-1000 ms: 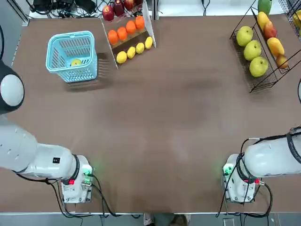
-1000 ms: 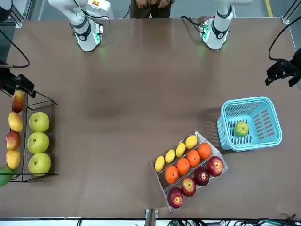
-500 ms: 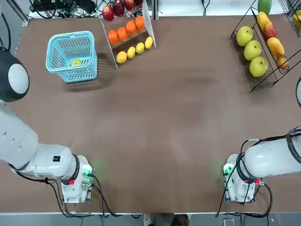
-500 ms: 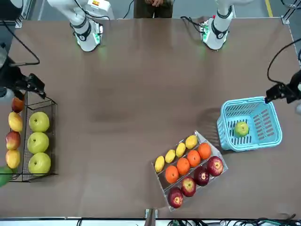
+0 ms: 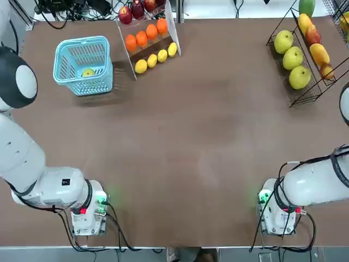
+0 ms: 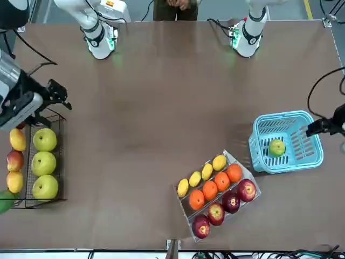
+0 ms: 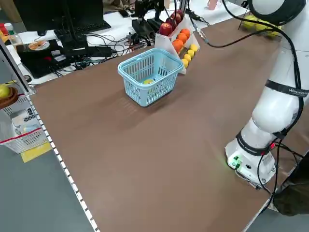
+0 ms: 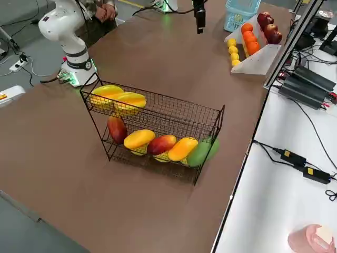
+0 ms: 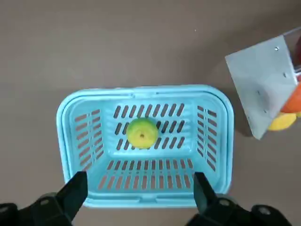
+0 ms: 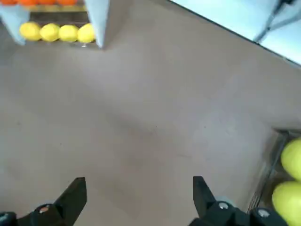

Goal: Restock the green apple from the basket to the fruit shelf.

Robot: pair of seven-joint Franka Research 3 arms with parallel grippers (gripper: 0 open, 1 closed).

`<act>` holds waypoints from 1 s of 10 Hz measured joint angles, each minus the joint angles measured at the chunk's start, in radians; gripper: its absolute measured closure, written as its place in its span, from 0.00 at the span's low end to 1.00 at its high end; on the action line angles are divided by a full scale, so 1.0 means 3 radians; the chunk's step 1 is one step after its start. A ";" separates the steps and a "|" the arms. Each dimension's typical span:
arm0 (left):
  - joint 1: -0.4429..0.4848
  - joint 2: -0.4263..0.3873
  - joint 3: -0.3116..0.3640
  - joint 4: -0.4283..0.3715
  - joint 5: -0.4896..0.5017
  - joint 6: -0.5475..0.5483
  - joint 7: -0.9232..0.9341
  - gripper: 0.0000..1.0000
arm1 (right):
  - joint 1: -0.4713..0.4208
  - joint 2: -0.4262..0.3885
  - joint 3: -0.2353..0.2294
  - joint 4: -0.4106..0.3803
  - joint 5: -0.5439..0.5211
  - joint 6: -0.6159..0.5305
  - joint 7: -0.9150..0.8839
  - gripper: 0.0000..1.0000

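The green apple [image 5: 88,72] lies alone on the floor of the light blue basket [image 5: 64,57] at the far left of the table. My left gripper [image 9: 138,188] hangs open high above the basket, and the green apple [image 9: 142,133] shows between and beyond its fingers. From the front it [image 6: 312,130] sits at the basket's [image 6: 259,143] outer side. The fruit shelf [image 5: 289,83], a black wire rack holding rows of yellow-green apples and mangoes, stands at the far right. My right gripper [image 6: 60,97] hovers open beside the shelf's [image 6: 61,156] near end, over bare table [image 10: 141,117].
A white slanted stand [image 5: 173,23] with red apples, oranges and lemons stands just right of the basket at the back edge. Both arm bases [image 5: 87,210] sit at the near edge. A person's hands [image 6: 173,4] rest behind the bases.
My left gripper has travelled out over the basket. My right gripper has shifted from the table's right edge inward, alongside the shelf's near end. The apple has not moved.
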 joint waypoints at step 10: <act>0.0007 0.0064 -0.0007 -0.1170 0.0000 0.1118 0.0003 0.05 | -0.0193 0.0080 -0.0095 -0.0983 0.2831 0.0435 -0.3637 0.00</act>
